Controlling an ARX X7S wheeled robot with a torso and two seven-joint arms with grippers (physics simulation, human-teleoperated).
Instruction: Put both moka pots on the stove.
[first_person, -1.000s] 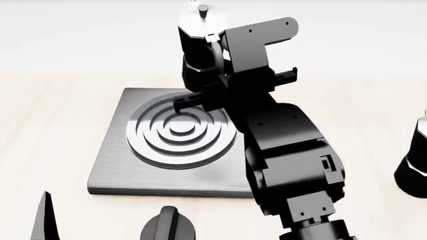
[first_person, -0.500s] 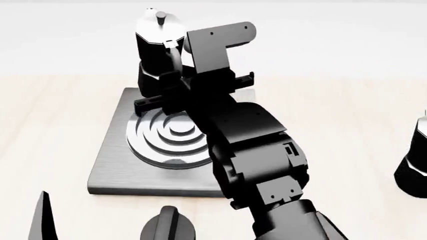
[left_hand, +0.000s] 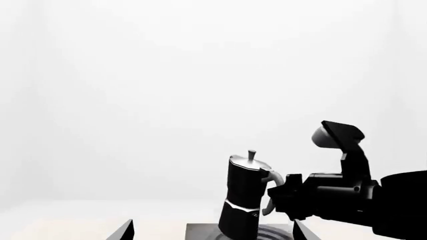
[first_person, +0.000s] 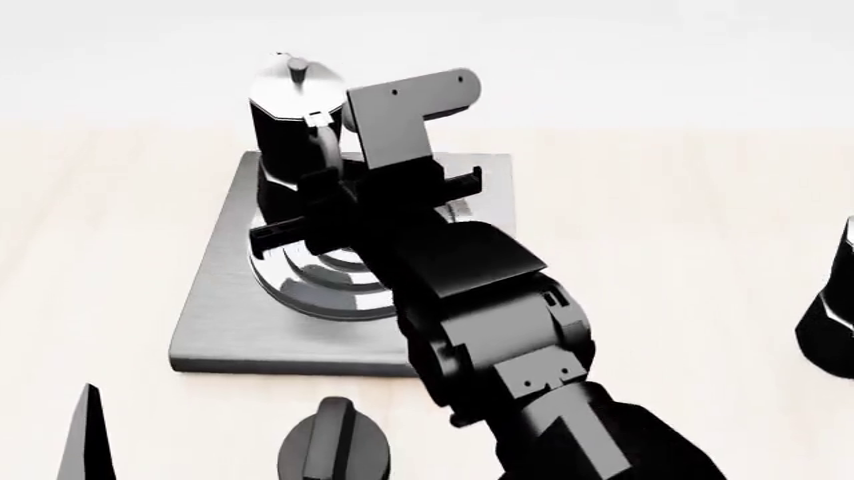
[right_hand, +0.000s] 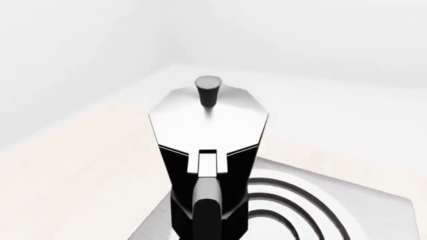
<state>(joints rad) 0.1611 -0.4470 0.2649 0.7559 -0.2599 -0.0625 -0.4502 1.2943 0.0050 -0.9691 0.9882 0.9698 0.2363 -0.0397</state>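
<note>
A moka pot (first_person: 291, 115) stands upright over the far left part of the stove (first_person: 214, 330), at the edge of its ring burner (first_person: 300, 285). My right gripper (first_person: 327, 180) is shut on the pot's curved handle. I cannot tell whether the pot's base touches the plate. The right wrist view looks down on the pot's silvery lid (right_hand: 207, 122), with the stove (right_hand: 347, 215) below. The left wrist view shows the pot (left_hand: 243, 200) and the right gripper (left_hand: 288, 192) from the side. My left gripper (left_hand: 212, 233) is open and empty, low in front of the stove. The second moka pot (first_person: 830, 320) stands at the right edge.
A low black round knob (first_person: 334, 455) sits on the table just in front of the stove's near edge. One finger (first_person: 87, 440) of the left gripper shows at the lower left. Pale wooden tabletop (first_person: 667, 220) lies between the stove and the second pot.
My right arm has carried the moka pot leftward and lower, from above the stove's far edge to over the burner's left side. The left gripper has not moved.
</note>
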